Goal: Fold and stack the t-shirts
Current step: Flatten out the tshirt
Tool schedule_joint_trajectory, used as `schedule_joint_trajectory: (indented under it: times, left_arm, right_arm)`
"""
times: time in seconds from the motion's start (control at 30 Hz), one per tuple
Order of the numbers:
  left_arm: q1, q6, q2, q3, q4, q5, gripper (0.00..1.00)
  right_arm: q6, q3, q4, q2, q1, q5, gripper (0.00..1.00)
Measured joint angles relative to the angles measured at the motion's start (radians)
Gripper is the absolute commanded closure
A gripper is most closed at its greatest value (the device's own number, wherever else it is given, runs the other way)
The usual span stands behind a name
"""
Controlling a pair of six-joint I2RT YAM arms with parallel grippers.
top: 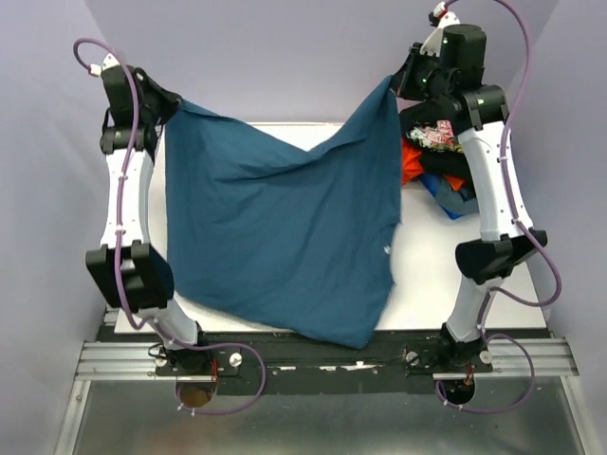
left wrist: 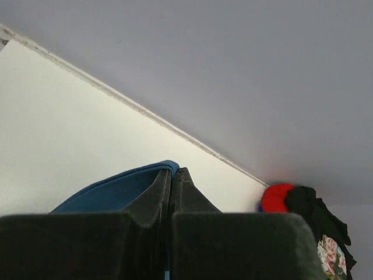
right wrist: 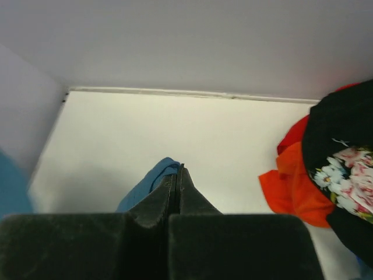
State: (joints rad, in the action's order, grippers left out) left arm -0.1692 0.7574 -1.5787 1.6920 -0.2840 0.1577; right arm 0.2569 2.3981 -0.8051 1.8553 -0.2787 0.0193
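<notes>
Top external: teal t-shirt (top: 275,237), crosswise

White table (top: 427,275): shirt pile (top: 429,159) far right.

Right gripper (right wrist: 176,172) pinching the teal-blue t-shirt (right wrist: 152,182)
Jaws pressed together on a cloth fold over the white table (right wrist: 175,125); at its right edge the black floral t-shirt (right wrist: 341,140) lies on the orange-red t-shirt (right wrist: 291,189).

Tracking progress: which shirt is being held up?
The teal-blue t-shirt, held between the left gripper and right gripper; the black floral shirt, orange-red shirt and bright blue shirt lie heaped.
</notes>
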Motion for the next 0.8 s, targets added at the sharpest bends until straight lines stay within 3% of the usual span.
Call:
schedule_joint_trajectory:
  times: [0.1, 0.23, 0.33, 0.47, 0.57, 0.7, 0.8]
  left_arm:
    - [-0.001, -0.003, -0.146, 0.222, -0.116, -0.001, 1.00]
    - [-0.018, 0.000, -0.257, 0.639, -0.173, 0.016, 1.00]
    - [-0.056, 0.029, -0.219, 0.713, -0.100, 0.066, 1.00]
    - [-0.097, 0.055, -0.084, 0.479, 0.086, 0.124, 1.00]
    - [-0.099, 0.059, -0.027, 0.280, 0.183, 0.147, 1.00]
    - [-0.097, 0.056, 0.018, -0.026, 0.263, 0.169, 1.00]
    - [-0.098, 0.056, 0.082, -0.274, 0.303, 0.170, 1.00]
  right_arm:
    - [0.060, 0.047, 0.003, 0.047, 0.071, 0.169, 0.99]
    - [0.135, 0.090, 0.097, -0.021, 0.189, 0.309, 0.99]
    - [0.221, 0.114, 0.209, -0.086, 0.272, 0.425, 0.99]
    - [0.308, 0.123, 0.323, -0.130, 0.326, 0.550, 0.99]
    - [0.328, 0.037, 0.358, -0.170, 0.329, 0.588, 0.99]
    - [0.341, -0.212, 0.383, -0.248, 0.328, 0.646, 0.99]
    - [0.355, -0.534, 0.422, -0.361, 0.329, 0.667, 0.99]
